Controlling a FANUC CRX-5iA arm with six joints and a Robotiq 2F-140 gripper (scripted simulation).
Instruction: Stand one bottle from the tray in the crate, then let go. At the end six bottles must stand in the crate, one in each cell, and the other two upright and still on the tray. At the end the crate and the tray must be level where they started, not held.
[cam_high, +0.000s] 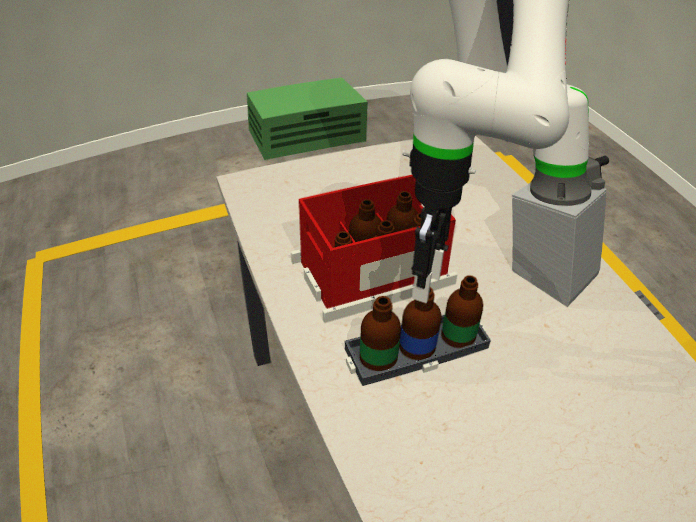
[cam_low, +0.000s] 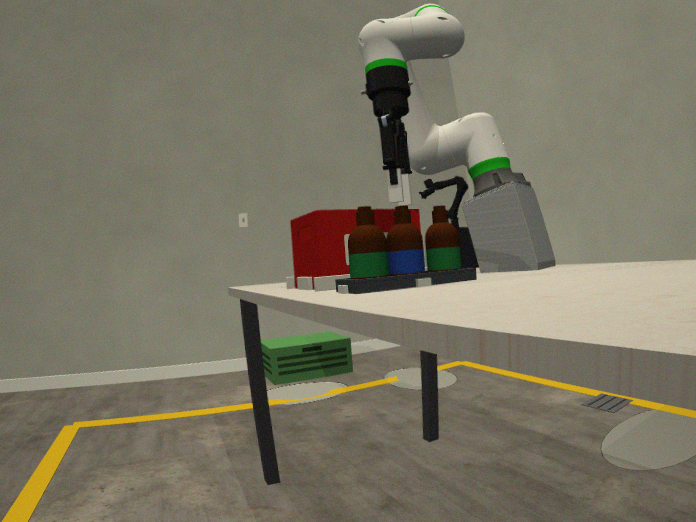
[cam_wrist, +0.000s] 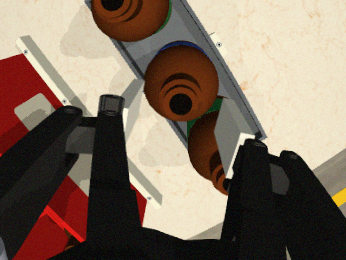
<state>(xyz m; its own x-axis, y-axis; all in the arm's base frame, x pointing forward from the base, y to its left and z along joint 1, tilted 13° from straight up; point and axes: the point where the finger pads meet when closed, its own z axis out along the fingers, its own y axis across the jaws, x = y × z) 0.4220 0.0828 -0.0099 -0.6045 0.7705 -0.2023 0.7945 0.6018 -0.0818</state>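
Observation:
Three brown bottles stand upright in a row on the dark grey tray (cam_high: 418, 361): a green-labelled one (cam_high: 380, 334) on the left, a blue-labelled one (cam_high: 420, 328) in the middle, a green-labelled one (cam_high: 462, 311) on the right. My gripper (cam_high: 422, 292) points down, partly open and empty, with its fingertips just above the neck of the blue-labelled bottle (cam_low: 403, 238). In the wrist view the fingers stand apart with the middle bottle's top (cam_wrist: 181, 84) between and below them. The red crate (cam_high: 371, 247) behind the tray holds several brown bottles.
The crate sits on a pale base frame (cam_high: 359, 306) close behind the tray. The arm's grey pedestal (cam_high: 556, 241) stands at the table's right. A green box (cam_high: 306, 117) lies on the floor beyond the table. The table's left edge runs close to the tray.

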